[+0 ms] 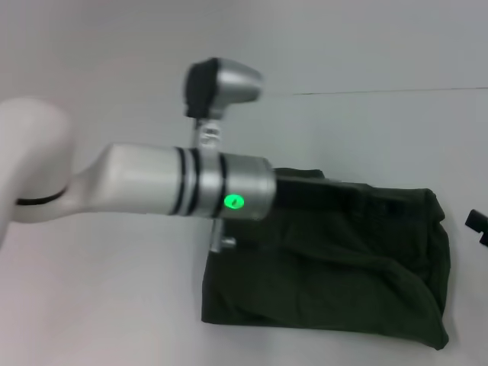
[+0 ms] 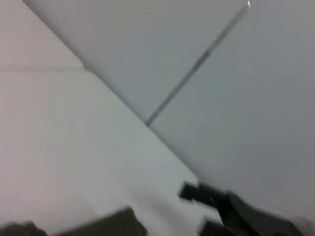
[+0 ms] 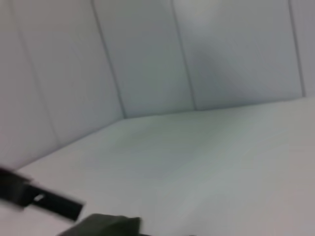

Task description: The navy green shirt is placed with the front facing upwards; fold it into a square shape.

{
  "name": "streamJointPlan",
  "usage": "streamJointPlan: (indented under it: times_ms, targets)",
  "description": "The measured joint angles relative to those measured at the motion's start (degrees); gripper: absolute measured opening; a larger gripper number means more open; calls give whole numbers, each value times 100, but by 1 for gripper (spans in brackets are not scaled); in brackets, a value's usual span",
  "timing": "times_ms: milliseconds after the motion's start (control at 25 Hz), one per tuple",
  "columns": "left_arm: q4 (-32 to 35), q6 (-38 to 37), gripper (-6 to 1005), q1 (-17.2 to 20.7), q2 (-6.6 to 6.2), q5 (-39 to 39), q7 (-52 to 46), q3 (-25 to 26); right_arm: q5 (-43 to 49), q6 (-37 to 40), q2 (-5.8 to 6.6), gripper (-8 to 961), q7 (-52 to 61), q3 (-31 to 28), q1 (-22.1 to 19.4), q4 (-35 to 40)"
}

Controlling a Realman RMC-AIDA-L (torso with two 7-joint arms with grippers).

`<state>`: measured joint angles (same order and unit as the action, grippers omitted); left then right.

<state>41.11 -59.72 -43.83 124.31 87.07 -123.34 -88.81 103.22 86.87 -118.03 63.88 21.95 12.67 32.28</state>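
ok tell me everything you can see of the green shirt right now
The navy green shirt is dark olive, soft, cotton-looking cloth, already folded into a wrinkled, roughly rectangular bundle. It lies flat on the white table, right of centre in the head view. No lettering or label shows. The left arm crosses above its upper left corner.

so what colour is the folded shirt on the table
Dark olive green shirt; head view shows it best.

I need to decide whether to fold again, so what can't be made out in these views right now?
- Left gripper: in the head view the left arm hides it and the navy green shirt's upper left part.
- Right gripper: cut off by the head view's right edge; it is open.
- Shirt lettering and label: not visible.
- Both wrist views: blurred, showing only a shirt corner.
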Motion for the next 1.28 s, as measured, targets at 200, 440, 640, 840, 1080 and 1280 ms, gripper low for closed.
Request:
streamJointPlan:
  times_ms: [200, 440, 640, 840, 1080, 1280]
  targets:
    - [0, -839, 885, 404, -45, 11, 697, 1237, 445, 782, -119, 774, -289, 39, 84, 240]
    - [1, -1540, 882, 753, -138, 97, 961, 2208, 816, 906, -165, 773, -370, 360, 466, -9]
    - [8, -1604, 879, 822, -102, 151, 1020, 2287, 921, -84, -163, 771, 285, 422, 801, -286]
    - [1, -1616, 875, 843, -89, 162, 1048, 2288, 1058, -963, -167, 770, 770, 526, 1038, -360]
    - [9, -1742, 870, 910, -89, 162, 1136, 2389, 1037, -1506, -166, 769, 819, 535, 1262, -519]
    - [14, -1955, 866, 990, -108, 161, 1308, 2645, 923, -518, -171, 768, 560, 488, 1230, -262]
